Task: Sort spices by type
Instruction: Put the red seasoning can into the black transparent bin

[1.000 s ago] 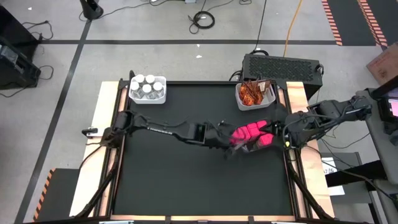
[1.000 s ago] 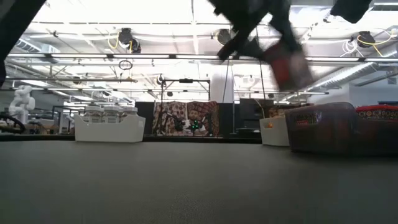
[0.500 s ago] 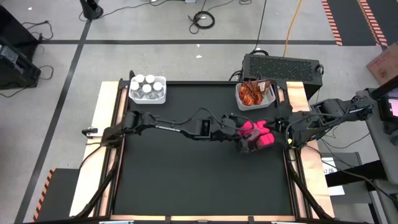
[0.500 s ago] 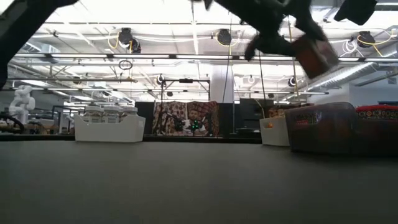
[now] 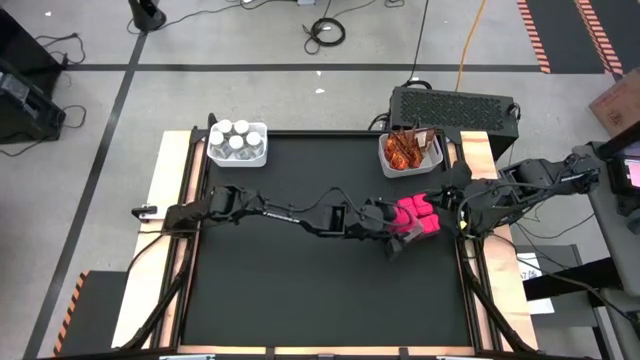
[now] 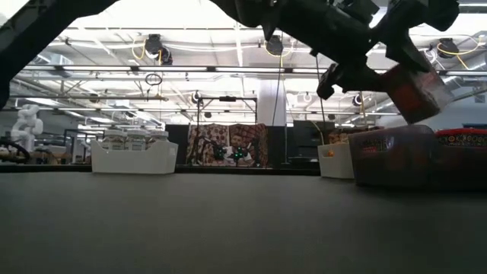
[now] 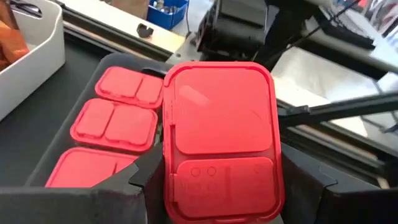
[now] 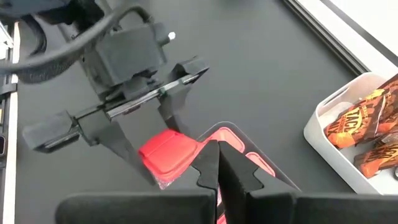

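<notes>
Basically, a pink rectangular box (image 7: 217, 140) is clamped in the left gripper (image 5: 398, 232), hung just above the dark bin (image 6: 411, 156) at the right edge of the worktop, where more pink boxes (image 7: 115, 121) are already laid flat. Seen through the left wrist view, the bin's open slot is under the held box. The right gripper (image 8: 217, 171) is parked close over the same bin, fingers pressed together.
</notes>
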You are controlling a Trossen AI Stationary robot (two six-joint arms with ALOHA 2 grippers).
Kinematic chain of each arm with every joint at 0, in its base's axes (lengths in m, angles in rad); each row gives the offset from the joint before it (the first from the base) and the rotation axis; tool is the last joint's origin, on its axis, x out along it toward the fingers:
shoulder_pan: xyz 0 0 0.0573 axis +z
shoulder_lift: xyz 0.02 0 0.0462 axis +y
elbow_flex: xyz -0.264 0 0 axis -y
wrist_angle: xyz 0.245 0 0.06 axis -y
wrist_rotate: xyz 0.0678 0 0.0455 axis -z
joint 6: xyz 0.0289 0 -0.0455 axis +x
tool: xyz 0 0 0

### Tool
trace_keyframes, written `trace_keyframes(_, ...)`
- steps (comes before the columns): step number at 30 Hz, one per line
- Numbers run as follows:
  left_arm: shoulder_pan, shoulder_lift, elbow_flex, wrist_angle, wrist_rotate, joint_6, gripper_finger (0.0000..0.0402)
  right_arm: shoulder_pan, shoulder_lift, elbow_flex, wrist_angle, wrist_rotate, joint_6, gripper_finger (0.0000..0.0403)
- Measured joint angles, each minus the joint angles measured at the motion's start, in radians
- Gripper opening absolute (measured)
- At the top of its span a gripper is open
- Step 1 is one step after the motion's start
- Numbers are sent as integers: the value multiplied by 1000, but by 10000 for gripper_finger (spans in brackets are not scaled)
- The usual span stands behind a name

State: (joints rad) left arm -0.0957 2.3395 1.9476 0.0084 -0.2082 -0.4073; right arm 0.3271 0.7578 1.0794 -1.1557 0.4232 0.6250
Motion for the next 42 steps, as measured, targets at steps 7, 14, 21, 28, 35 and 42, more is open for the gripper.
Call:
trace_keyframes(7,0,1,0,-45,-1,31,216,0,0,0,2,0,2,0)
trace_keyframes(14,20,1,0,-61,-1,51,216,0,0,0,2,0,23,0)
trace_keyframes(21,19,1,0,-69,14,52,216,0,0,0,4,31,30,0)
trace_keyframes(28,17,1,0,-72,14,50,216,0,0,0,4,58,32,0)
trace_keyframes(35,17,1,-1,-67,18,50,262,0,0,0,4,95,29,0)
trace_keyframes(42,17,0,-1,-68,21,49,279,0,0,0,4,100,44,0)
